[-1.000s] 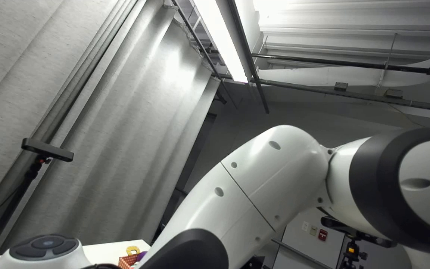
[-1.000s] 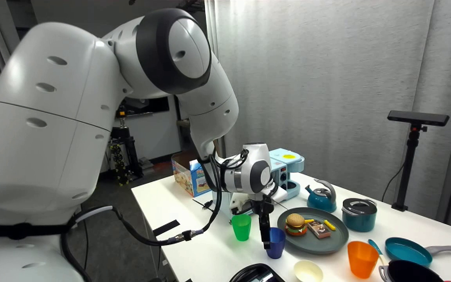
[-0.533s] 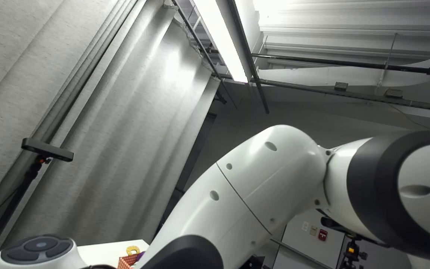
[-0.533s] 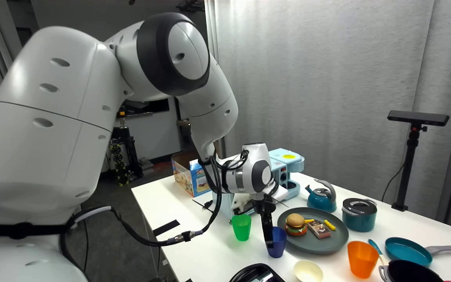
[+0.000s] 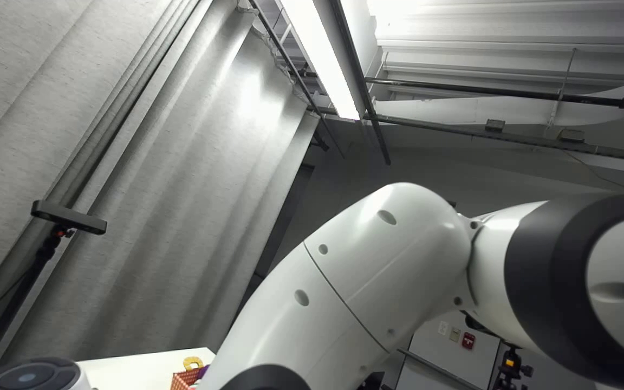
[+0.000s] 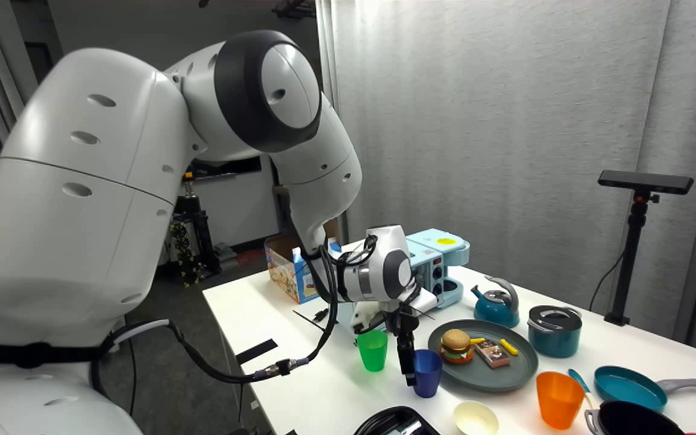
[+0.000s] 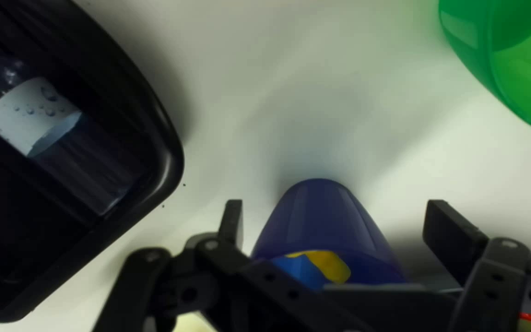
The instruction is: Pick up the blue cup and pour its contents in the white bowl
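The blue cup (image 6: 429,374) stands upright on the white table. In the wrist view, the blue cup (image 7: 323,216) lies between the spread fingers of my gripper (image 7: 337,221), with a gap on either side. Yellow and lighter blue contents (image 7: 332,265) show inside its mouth, partly covered by gripper linkage. In an exterior view, my gripper (image 6: 409,380) points down, and a finger overlaps the cup's left edge. Just in front of the cup is the cream-white bowl (image 6: 475,417), its inside looking bare. Another exterior view shows only upper arm links, without cup or bowl.
A green cup (image 6: 373,350) stands left of the gripper. A black tray (image 7: 168,152) holding a bottle lies near the cup. Behind the cup is a grey plate (image 6: 520,377) with toy food. An orange cup (image 6: 558,399) and a black pot (image 6: 632,420) stand to the right.
My elbow has sunk lower. The gripper first shifted slightly right, then back left. The blue cup sits a little farther right than a second ago. The jaws have stayed open.
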{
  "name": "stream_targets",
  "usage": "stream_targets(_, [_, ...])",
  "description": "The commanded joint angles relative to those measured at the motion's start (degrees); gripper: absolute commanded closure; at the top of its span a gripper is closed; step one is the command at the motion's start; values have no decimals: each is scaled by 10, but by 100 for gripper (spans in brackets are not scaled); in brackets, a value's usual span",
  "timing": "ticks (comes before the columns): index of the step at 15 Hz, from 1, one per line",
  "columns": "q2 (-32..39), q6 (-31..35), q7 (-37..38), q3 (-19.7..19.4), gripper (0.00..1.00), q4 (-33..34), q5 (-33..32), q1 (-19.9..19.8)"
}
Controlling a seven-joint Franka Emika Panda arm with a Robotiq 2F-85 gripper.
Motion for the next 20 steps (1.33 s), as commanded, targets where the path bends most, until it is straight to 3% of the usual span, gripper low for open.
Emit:
stream_targets(1, [10, -18, 52, -33, 0, 19, -61, 40])
stream_targets(9, [14, -43, 97, -37, 0, 35, -152, 59])
stream_targets(20, [35, -83, 104, -28, 0, 51, -181, 55])
